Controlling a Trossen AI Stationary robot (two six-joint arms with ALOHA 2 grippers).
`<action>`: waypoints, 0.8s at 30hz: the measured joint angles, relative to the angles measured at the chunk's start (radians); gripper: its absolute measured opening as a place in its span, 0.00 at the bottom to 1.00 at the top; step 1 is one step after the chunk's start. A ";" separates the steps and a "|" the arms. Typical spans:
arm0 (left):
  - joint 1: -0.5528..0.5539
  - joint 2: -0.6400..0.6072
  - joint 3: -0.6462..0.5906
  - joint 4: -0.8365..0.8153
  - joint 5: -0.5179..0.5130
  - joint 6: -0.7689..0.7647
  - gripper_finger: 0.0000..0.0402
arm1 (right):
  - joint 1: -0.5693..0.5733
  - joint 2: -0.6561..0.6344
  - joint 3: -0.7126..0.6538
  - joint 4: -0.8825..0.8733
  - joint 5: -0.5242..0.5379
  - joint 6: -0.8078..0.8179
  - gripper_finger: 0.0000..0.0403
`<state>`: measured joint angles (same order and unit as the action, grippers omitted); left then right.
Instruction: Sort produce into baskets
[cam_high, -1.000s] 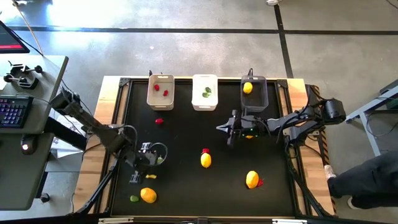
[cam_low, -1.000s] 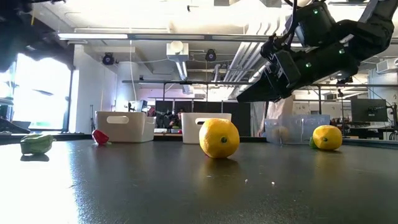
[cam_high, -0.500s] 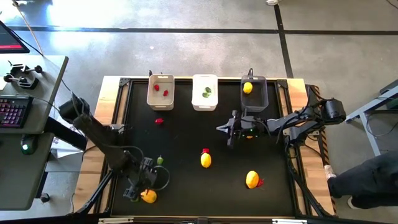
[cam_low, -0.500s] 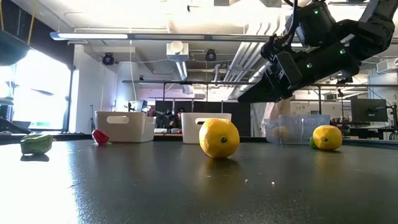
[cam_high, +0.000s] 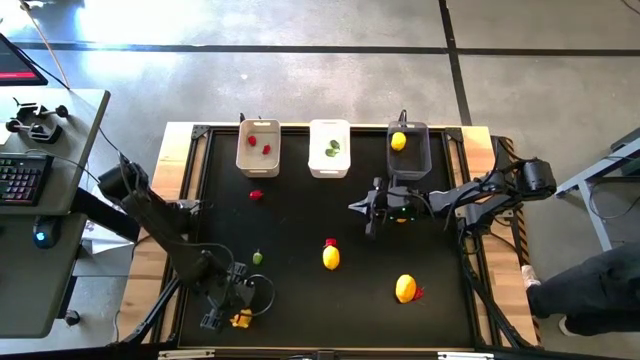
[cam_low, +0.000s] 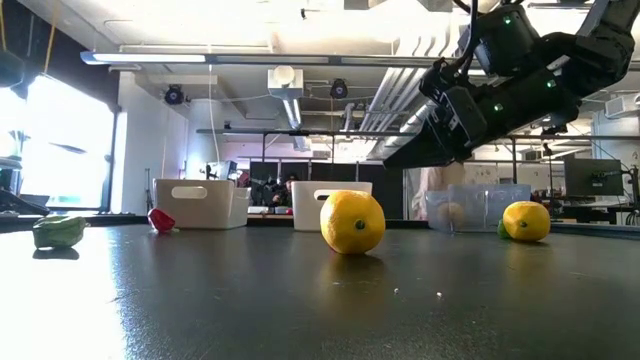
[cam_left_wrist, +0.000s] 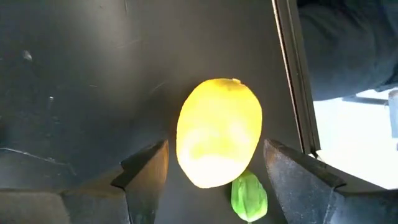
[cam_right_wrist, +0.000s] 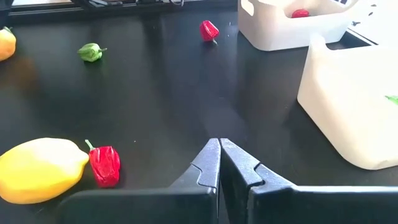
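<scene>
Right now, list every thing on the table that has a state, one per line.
left gripper: open, straddling a yellow lemon near the table's front left, not yet closed.
right gripper: shut, empty, waiting near the dark grey bin.
beige bin: holds red pieces.
white bin: holds a green piece.
dark grey bin: holds one lemon.

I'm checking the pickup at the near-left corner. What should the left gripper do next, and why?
Probably close. The left gripper is open with a finger on either side of the yellow fruit, so shutting should grip it. The small green piece lies against it, apparently inside the grip.
</scene>
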<state>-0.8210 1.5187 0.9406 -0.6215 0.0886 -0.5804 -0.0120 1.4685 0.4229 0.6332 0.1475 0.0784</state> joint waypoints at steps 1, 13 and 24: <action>-0.003 0.010 -0.001 0.004 0.002 -0.006 0.63 | 0.000 0.000 0.000 -0.001 0.000 0.000 0.00; -0.025 0.086 -0.002 0.025 0.025 -0.025 0.63 | 0.000 0.000 0.000 -0.012 0.000 0.000 0.00; -0.025 0.092 -0.001 0.027 -0.045 0.090 0.61 | 0.000 0.000 0.000 -0.017 0.000 0.000 0.00</action>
<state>-0.8455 1.6104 0.9398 -0.5945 0.0431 -0.4907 -0.0120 1.4689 0.4229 0.6163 0.1471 0.0784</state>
